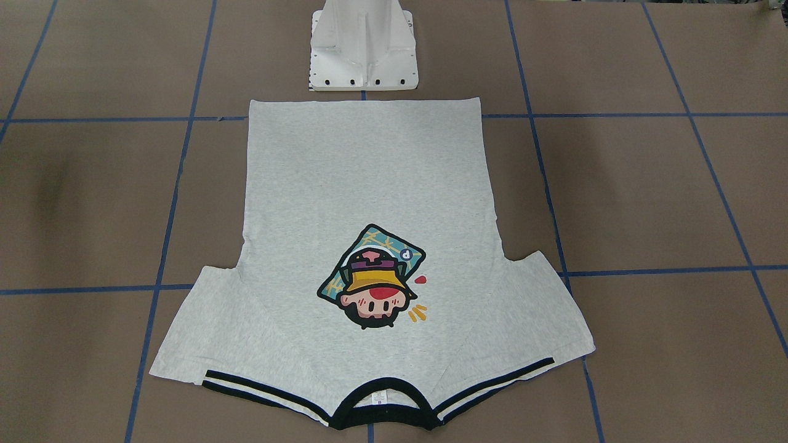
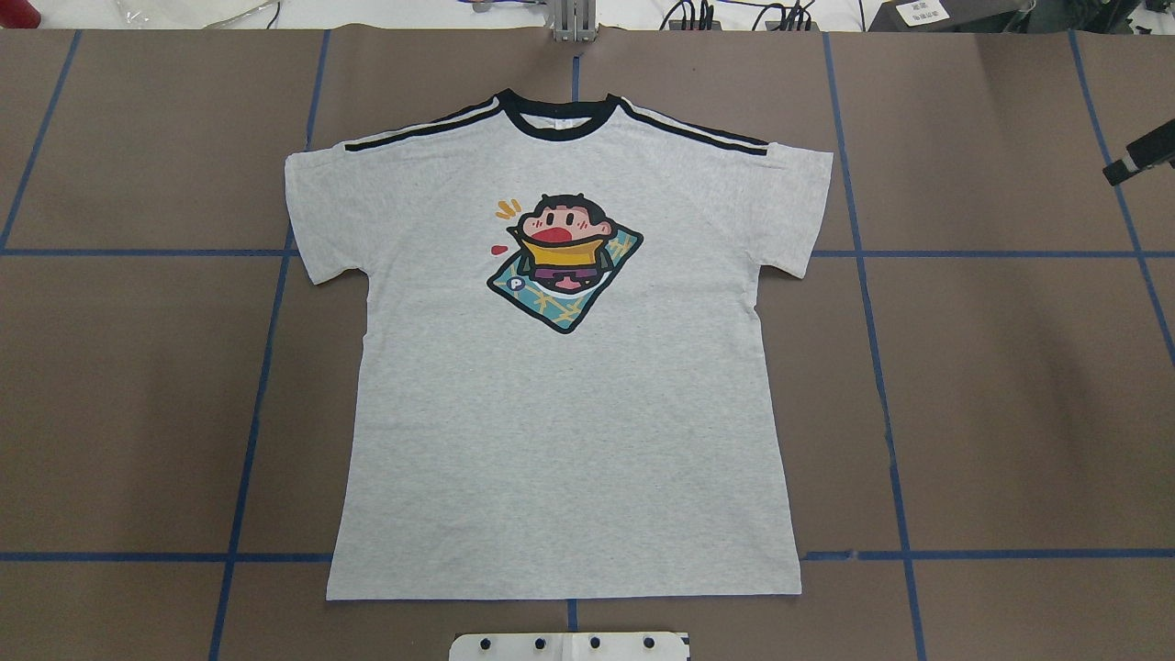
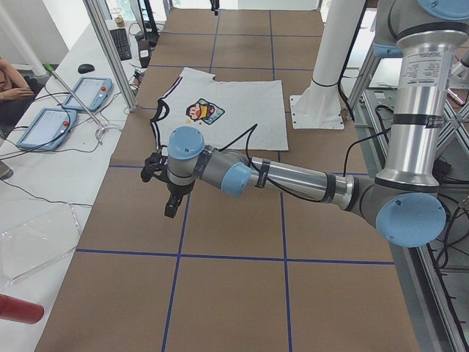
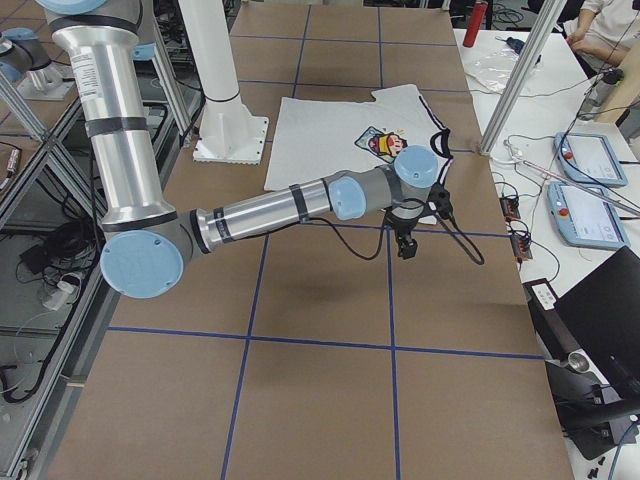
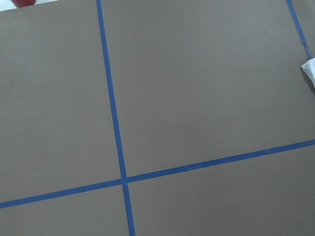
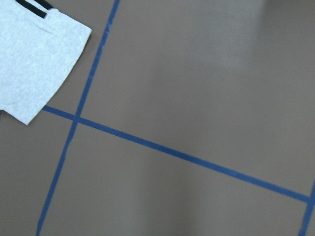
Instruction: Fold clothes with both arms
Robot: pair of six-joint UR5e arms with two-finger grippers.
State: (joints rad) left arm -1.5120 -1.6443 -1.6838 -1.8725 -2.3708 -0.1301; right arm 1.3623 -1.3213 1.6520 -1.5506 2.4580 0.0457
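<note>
The clothes, one light grey T-shirt (image 1: 369,203) with a black collar, black shoulder stripes and a cartoon print, lie flat and unfolded on the brown table (image 2: 1010,386). The hem is toward the robot and the collar is at the far side (image 2: 560,119). My left gripper (image 3: 171,209) hangs above bare table beyond the shirt's left sleeve. My right gripper (image 4: 405,248) hovers past the right sleeve (image 6: 34,59). Neither touches the shirt. I cannot tell whether either one is open or shut. A dark piece (image 2: 1138,156) shows at the overhead view's right edge.
The white pedestal base (image 1: 363,49) stands just behind the hem. Blue tape lines (image 5: 115,147) grid the table. Teach pendants (image 3: 84,92) and cables lie on a side bench, where a person's arm (image 3: 11,81) rests. A red bottle (image 3: 18,308) lies nearby.
</note>
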